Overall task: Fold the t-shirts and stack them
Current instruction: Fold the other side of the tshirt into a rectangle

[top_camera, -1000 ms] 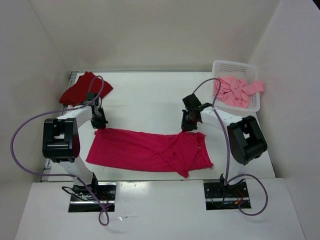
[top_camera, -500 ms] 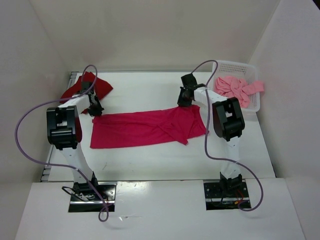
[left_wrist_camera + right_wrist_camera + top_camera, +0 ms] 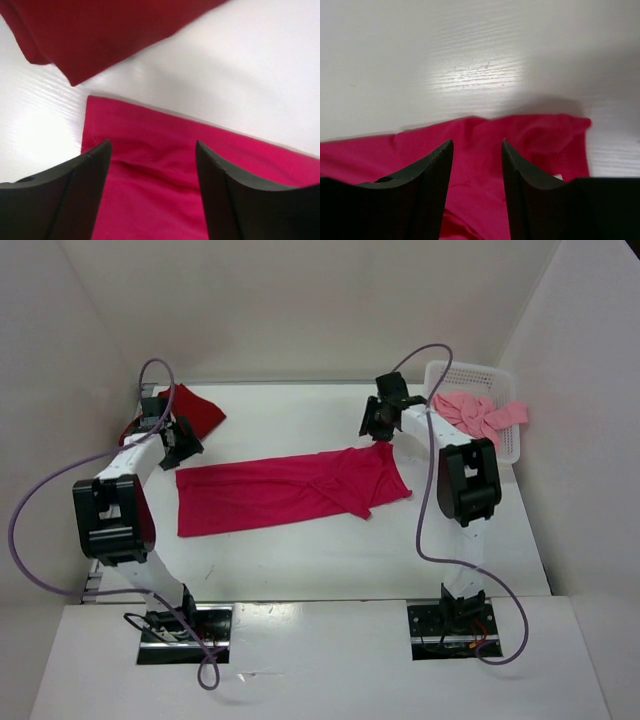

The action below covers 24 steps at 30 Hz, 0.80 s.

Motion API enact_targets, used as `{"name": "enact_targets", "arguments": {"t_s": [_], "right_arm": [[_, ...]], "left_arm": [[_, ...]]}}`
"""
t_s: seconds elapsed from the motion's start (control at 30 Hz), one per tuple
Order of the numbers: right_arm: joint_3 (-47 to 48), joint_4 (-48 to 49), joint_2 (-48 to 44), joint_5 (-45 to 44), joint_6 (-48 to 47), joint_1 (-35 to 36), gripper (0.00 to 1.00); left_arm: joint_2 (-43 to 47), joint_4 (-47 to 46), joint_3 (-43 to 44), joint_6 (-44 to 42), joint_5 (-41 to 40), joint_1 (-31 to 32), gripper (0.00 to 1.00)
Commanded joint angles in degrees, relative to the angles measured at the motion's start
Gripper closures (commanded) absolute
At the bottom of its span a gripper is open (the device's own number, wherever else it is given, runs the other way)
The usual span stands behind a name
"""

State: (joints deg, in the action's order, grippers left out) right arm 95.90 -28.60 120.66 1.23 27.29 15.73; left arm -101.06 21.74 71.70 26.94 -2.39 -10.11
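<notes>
Crimson-pink t-shirt (image 3: 290, 490), smooth knit cloth, is laid flat as a long band across the middle of the white table (image 3: 300, 560). Dark red t-shirt (image 3: 195, 410) is set folded at the far left; salmon t-shirt (image 3: 470, 418) is bunched in the perforated basket (image 3: 470, 370). Left gripper (image 3: 152, 150) and right gripper (image 3: 477, 145) are spread wide, empty, above the band's ends.

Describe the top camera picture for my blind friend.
A bright crimson-pink shirt lies flat on the white table, the left gripper and right gripper open at its far corners. A dark red shirt sits far left; a salmon shirt lies in the basket.
</notes>
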Motion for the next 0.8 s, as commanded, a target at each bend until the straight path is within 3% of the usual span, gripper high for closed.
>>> {"name": "enact_targets", "arguments": {"t_s": [0.0, 0.07, 0.1, 0.13, 0.2, 0.27, 0.33, 0.4, 0.5, 0.77], "right_arm": [[-2.9, 2.1, -10.4, 1.6, -0.9, -2.6, 0.52], [-8.9, 4.7, -12.3, 2.5, -0.9, -3.9, 0.66], [-12.2, 5.2, -13.5, 2.5, -0.9, -3.9, 0.83], [-13.8, 5.9, -14.0, 2.5, -0.4, -3.9, 0.90], [-17.7, 8.5, -15.3, 2.5, -0.4, -4.4, 0.92], [-19.2, 9.9, -15.3, 3.2, -0.4, -4.4, 0.86], [-19.2, 10.4, -14.8, 3.9, -0.9, -4.4, 0.66], [-19.2, 10.4, -12.9, 5.5, -1.4, -4.4, 0.57], [-17.9, 9.8, -11.8, 6.8, -2.2, -4.4, 0.51], [-16.3, 10.4, -7.9, 8.4, -2.7, -4.4, 0.50]], "left_arm": [[6.7, -2.0, -1.1, 0.0, 1.9, 3.2, 0.27], [8.7, -2.0, -2.1, 0.0, 4.0, 6.5, 0.42], [9.3, -1.4, -2.7, 0.0, 4.8, 8.1, 0.59], [9.8, -1.3, -4.3, 1.3, 5.3, 9.9, 0.66], [10.9, -2.6, -6.6, 3.3, 8.0, 16.4, 0.72], [10.9, -4.5, -9.3, 7.1, 10.6, 22.4, 0.72], [9.4, -7.8, -11.1, 10.7, 13.5, 24.8, 0.72], [8.6, -8.4, -11.8, 11.6, 15.0, 27.0, 0.72], [6.9, -9.7, -11.8, 12.3, 15.6, 30.0, 0.72], [1.0, -13.1, -13.1, 14.8, 17.2, 36.3, 0.70]]}}
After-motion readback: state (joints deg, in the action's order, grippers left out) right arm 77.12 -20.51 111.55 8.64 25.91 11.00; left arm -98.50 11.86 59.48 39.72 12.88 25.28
